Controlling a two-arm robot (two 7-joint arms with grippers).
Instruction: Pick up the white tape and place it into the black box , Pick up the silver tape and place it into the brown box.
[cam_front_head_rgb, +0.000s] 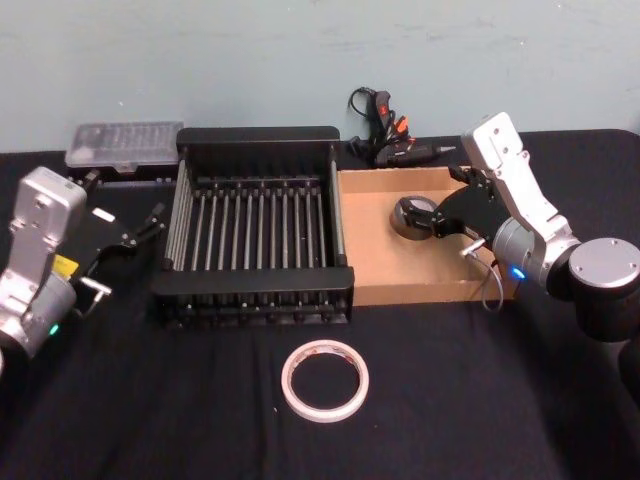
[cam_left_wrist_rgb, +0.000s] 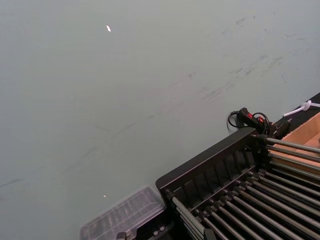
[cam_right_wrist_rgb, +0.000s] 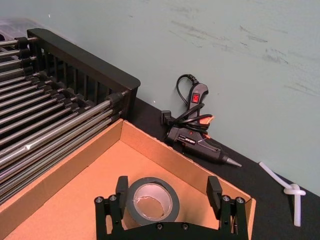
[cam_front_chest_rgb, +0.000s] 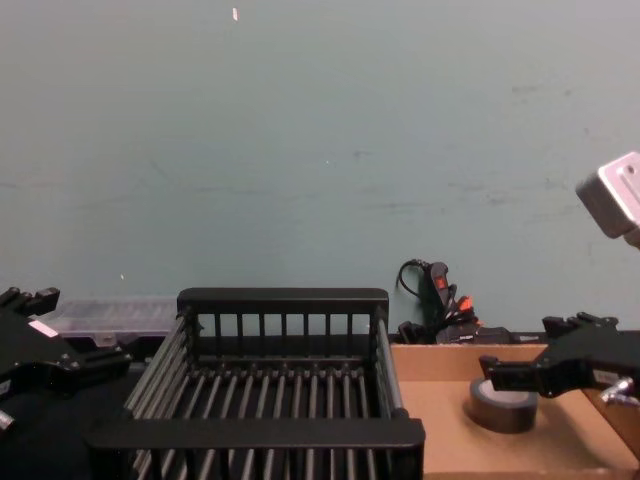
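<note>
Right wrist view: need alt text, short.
The right claw hangs open inside the shallow tan cardboard tray, its fingers either side of the small grey-silver tape roll lying flat on the tray floor. A black slatted crate adjoins the tray, and a black hot-glue gun lies behind it by the teal wall.

A pale blue-green wall (cam_front_chest_rgb: 320, 140) stands behind the table, marked with faint dark scuffs and scratches and a few small white flecks. A black cloth (cam_front_head_rgb: 480, 400) covers the tabletop from the near edge to the wall. The light is even and throws no hard shadows. Against the wall lie a clear plastic case (cam_front_head_rgb: 124, 143), a black glue gun (cam_right_wrist_rgb: 197, 137) with a coiled cord, and a white stick (cam_right_wrist_rgb: 287, 187).
</note>
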